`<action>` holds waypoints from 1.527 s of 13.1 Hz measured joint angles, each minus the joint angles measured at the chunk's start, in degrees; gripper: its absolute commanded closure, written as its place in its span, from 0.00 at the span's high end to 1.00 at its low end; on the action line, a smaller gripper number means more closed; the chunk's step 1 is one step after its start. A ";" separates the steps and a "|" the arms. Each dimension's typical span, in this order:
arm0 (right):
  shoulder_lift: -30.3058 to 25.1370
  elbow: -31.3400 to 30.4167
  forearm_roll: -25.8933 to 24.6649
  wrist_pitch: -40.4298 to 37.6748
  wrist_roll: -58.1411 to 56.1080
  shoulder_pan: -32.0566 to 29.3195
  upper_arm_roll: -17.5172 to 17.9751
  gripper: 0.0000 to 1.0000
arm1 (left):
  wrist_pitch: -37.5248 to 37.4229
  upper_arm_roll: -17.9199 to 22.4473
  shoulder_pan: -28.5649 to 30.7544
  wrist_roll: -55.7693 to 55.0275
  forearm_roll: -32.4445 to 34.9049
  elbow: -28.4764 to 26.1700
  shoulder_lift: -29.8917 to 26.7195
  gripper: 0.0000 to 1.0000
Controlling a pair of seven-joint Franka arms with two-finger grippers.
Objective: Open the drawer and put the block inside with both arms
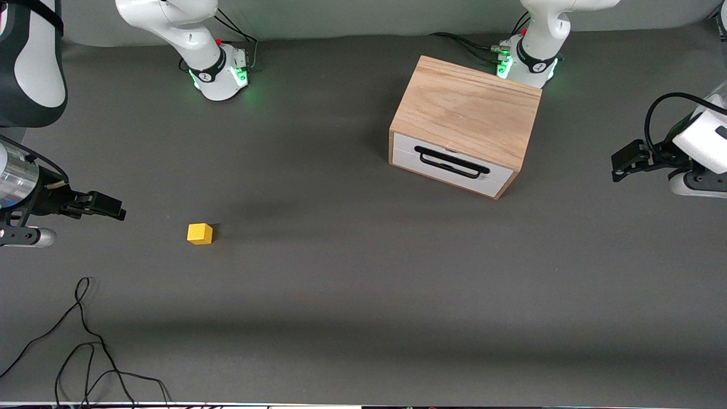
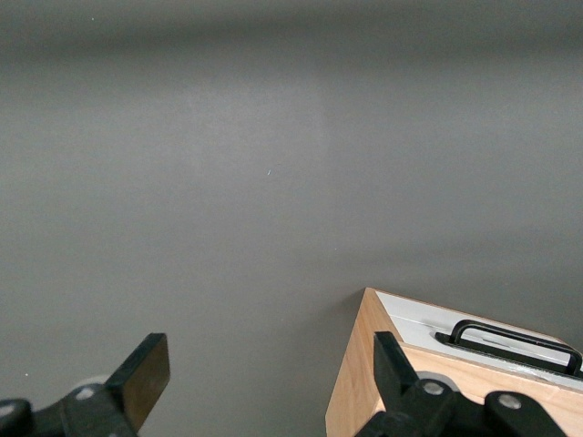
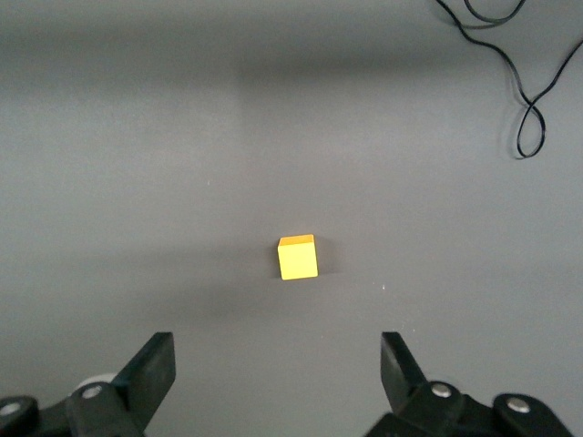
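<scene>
A dark grey table [image 1: 352, 295] carried a thin black loose cable [image 1: 85, 341], which lay in irregular loops at the corner nearest the front camera at the right arm's end, running off that near edge.

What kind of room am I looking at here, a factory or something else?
Most likely a robotics test lab, not a factory: two white arms bolted to a grey table, with just a yellow block and a wooden box with a shut drawer as practice props, and loose cable.
</scene>
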 measured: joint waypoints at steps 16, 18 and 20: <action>1.80 2.19 0.00 -0.24 -1.04 -0.13 -0.99 1.00 | -0.11 0.01 0.00 -2.66 -0.16 -0.10 -0.39 1.00; 1.78 3.08 0.00 -0.40 -0.60 -0.36 -1.08 1.00 | -0.15 -0.08 -0.07 -2.66 -0.17 -0.16 -0.39 1.00; 1.78 3.57 0.00 -0.61 -0.43 -0.35 -1.06 1.00 | -0.15 -0.22 -0.15 -2.66 -0.17 -0.20 -0.39 1.00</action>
